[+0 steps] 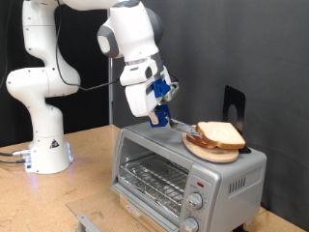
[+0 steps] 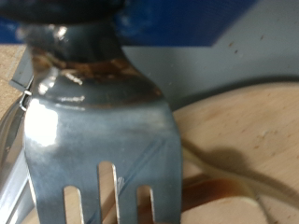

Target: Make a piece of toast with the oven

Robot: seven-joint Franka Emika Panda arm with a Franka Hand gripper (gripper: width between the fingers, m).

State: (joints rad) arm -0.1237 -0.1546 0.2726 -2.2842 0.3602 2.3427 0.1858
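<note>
While your tool pinches a fork at nine o'clock of the bread slices, go gently. A hard jab could shove the round board off the oven.

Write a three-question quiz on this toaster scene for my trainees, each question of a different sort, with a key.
1. True or false: the bread lies inside the oven.
2. What is the gripper nearest to? A. the oven's knobs B. the bread C. the arm's base
3. Fill in: the bread rests on a round wooden ____.

Key: 1. False; it sits on top of the oven. 2. B. 3. board.
</note>
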